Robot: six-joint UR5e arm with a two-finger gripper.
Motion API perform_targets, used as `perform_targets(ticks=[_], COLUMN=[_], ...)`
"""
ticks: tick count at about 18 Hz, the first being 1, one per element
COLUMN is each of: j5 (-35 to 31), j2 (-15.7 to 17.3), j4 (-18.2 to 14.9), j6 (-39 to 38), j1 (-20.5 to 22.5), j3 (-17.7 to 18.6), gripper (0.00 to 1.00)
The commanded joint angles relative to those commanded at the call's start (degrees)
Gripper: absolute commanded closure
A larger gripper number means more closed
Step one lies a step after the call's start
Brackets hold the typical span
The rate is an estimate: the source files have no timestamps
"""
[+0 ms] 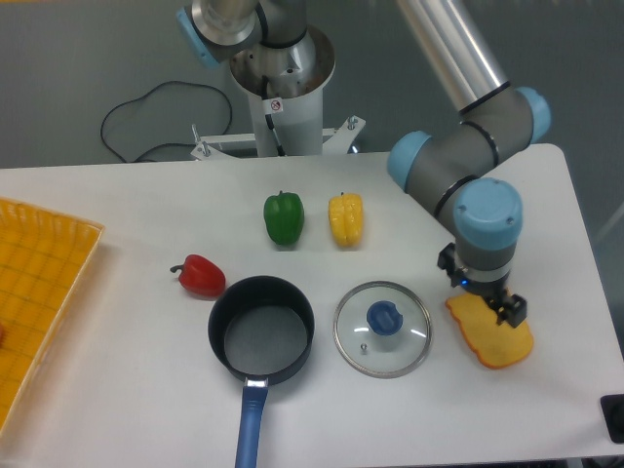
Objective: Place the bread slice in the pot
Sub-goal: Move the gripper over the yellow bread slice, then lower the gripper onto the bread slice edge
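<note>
The bread slice (495,341) lies flat on the white table at the right, golden-yellow with a darker orange crust edge. My gripper (490,304) points straight down over the slice's upper edge, and its body hides that part of the slice. The fingertips are open. The pot (261,328) is a small black saucepan, empty, standing left of centre with its blue handle (250,425) pointing toward the front edge.
A round glass lid (383,329) with a blue knob lies between the pot and the bread. A red pepper (200,276), a green pepper (284,216) and a yellow pepper (345,218) lie behind. A yellow tray (39,302) sits at the left edge.
</note>
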State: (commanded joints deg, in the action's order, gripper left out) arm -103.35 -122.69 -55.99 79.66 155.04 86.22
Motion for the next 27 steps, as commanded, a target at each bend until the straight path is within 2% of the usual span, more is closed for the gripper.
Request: perform_targets(ticks=[2,6,9,15,21,24,27], j5=[0.43,-0.18,-0.01,-0.1,0.17,0.95,1.31], j2=[-0.87,-1.76,-2.81,-3.78,-5.53,-6.06,-7.03], j4=[0.17,0.18,0.18,0.53,0.97,0.97,0.97], j6=[-4.5,-6.17,-15.82,-18.75,-24.45,-31.73,-37.72], j1=[0.0,0.17,1.05,1.49,1.49,1.84,1.76], j3=[0.0,0.0,-0.43,-0.52,-2.81,-3.68,-2.64], gripper=[0.0,0.0,0.0,0.0,0.0,0.0,0.0])
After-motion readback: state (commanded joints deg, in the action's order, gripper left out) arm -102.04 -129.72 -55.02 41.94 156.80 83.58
